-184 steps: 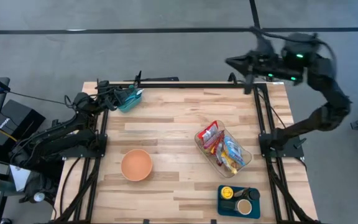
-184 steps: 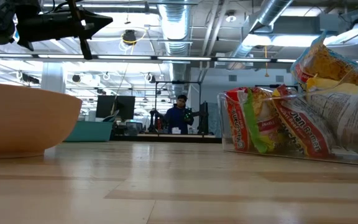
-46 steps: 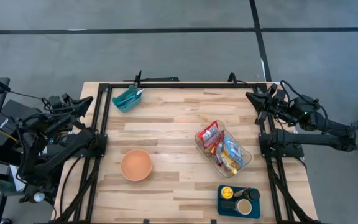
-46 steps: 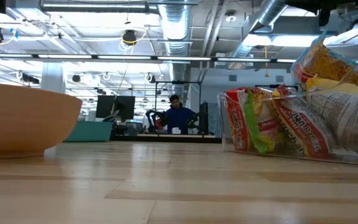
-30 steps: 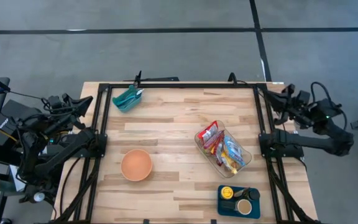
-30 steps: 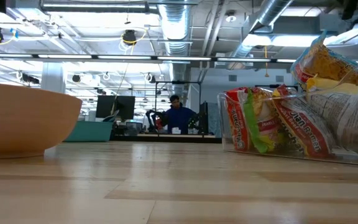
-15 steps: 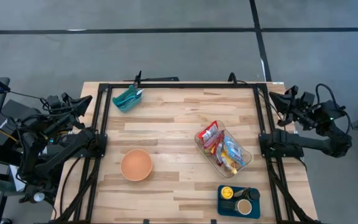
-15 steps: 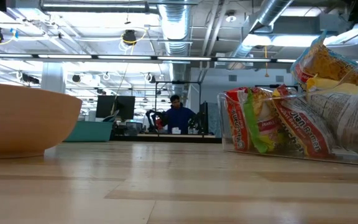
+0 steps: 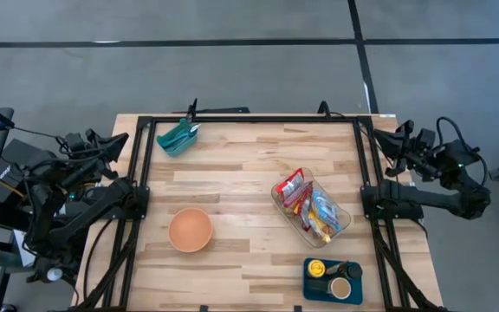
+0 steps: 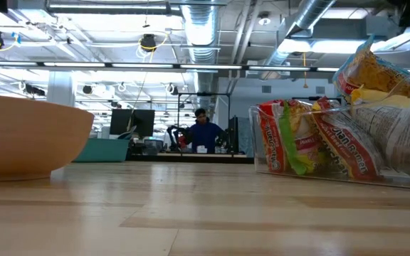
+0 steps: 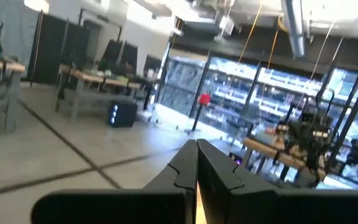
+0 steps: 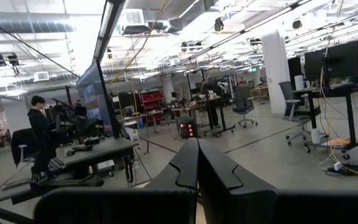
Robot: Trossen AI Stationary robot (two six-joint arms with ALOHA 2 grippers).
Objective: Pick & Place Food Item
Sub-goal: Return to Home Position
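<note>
A clear container (image 9: 312, 208) of food packets stands on the wooden table right of centre; the low view shows it close up (image 10: 347, 135). An orange bowl (image 9: 190, 230) rests on its base at the near left, also seen in the low view (image 10: 27, 139). My left gripper (image 9: 121, 139) is shut and held off the table's left edge. My right gripper (image 9: 379, 137) is shut and held off the right edge. In the wrist views both grippers, left (image 11: 197, 163) and right (image 12: 198, 162), point out into the room with nothing between their fingers.
A teal object (image 9: 178, 137) lies at the far left corner. A dark tray (image 9: 333, 279) with small round items sits at the near right. Black frame rails (image 9: 142, 173) border the table. People stand far off in the room (image 10: 203, 135).
My right arm has drawn back a little past the table's right edge and come to rest, its gripper still shut. Nothing on the table has moved.
</note>
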